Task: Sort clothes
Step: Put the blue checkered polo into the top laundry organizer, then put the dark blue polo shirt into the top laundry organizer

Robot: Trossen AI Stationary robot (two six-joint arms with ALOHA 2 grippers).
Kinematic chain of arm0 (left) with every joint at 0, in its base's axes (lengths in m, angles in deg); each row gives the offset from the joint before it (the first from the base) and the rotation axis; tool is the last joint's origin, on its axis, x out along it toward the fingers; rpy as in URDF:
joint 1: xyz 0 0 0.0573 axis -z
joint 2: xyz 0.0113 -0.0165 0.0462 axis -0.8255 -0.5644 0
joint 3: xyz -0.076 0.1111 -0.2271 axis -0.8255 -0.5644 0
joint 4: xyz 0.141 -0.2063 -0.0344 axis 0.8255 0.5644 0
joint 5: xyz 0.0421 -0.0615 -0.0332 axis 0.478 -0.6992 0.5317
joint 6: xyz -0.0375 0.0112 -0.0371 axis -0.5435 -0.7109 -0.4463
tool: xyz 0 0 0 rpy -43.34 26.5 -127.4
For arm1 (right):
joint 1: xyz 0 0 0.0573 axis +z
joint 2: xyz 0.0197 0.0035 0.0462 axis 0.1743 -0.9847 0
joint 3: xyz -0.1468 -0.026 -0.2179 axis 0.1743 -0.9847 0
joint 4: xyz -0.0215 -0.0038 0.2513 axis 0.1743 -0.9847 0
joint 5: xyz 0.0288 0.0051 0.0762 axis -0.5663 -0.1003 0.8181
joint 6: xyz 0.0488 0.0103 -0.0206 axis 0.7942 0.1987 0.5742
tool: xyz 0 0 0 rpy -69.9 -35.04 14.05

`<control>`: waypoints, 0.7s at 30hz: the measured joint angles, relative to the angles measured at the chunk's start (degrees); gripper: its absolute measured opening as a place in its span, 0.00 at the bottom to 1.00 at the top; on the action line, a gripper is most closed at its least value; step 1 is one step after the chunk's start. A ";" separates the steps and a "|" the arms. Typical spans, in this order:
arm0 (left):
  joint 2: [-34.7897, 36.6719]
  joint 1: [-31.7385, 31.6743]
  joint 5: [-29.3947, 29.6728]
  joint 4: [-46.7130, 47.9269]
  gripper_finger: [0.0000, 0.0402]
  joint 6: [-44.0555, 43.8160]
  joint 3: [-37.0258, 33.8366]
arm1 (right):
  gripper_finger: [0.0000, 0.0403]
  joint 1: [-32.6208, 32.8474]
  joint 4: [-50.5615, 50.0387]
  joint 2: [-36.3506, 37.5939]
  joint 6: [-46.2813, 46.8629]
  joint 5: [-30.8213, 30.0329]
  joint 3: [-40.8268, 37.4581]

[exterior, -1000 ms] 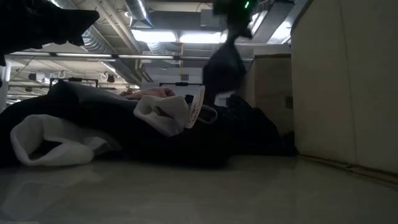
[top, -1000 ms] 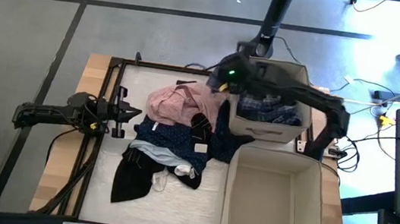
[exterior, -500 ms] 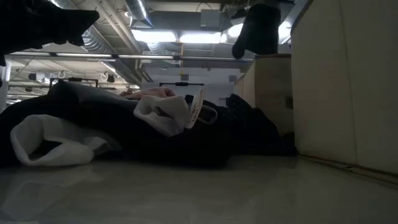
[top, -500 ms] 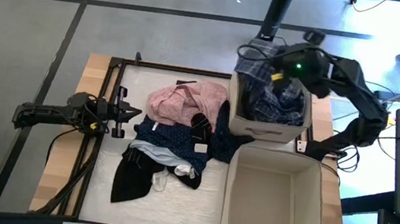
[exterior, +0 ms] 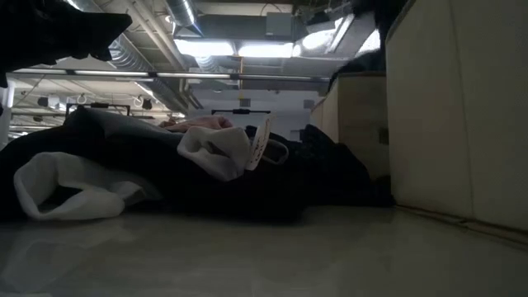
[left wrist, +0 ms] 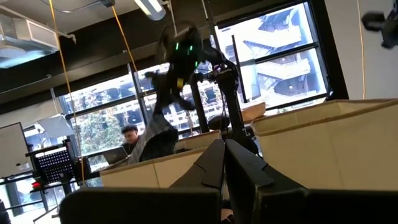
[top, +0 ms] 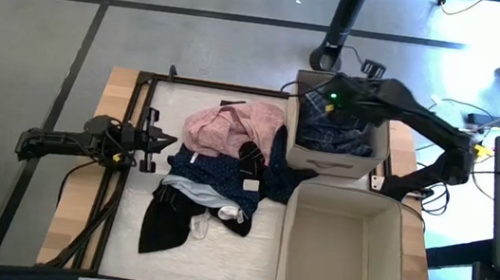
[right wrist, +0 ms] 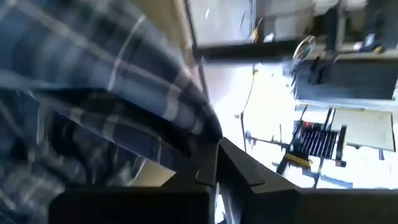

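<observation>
My right gripper (top: 320, 99) is over the middle of the far cardboard box (top: 294, 153), shut on the blue-white plaid shirt (top: 339, 132), most of which lies inside that box. The other clothes lie in a heap mid-table: a pink piece (top: 231, 123), a dark navy piece (top: 218, 170), black pieces (top: 163, 227) and small white socks (top: 229, 214). My left gripper (top: 156, 140) waits shut at the table's left side, touching nothing. My right gripper pinches bunched plaid cloth (right wrist: 186, 134) between its two fingers; one layer or several, I cannot tell. The left wrist view shows the shirt (left wrist: 158, 130) hanging slack below the gripper, its lower end behind the box's wall.
A second, larger cardboard box (top: 288, 233) stands open at the near right, against the far box. A dark garment (top: 279, 172) lies against the far box's left wall. A black frame (top: 139, 107) runs along the table's left and far edges.
My right gripper, still shut on the plaid shirt, has swung from the far box's left edge toward the table's right over the box, then partway back left and lower. The hanging shirt has gone over the box wall and down into the box.
</observation>
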 joint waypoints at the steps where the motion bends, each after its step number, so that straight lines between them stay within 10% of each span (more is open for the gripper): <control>1: 0.02 0.00 -0.02 0.00 0.01 0.00 0.00 | 0.04 -0.87 0.88 0.00 0.02 0.27 -2.37; 10: 0.01 0.00 -0.02 0.00 0.01 0.22 -0.01 | 0.29 -5.85 4.66 -0.07 -2.50 9.23 -12.30; 21: 0.00 0.01 -0.02 0.49 0.01 1.95 0.00 | 0.59 3.03 4.27 0.13 -0.79 20.16 5.09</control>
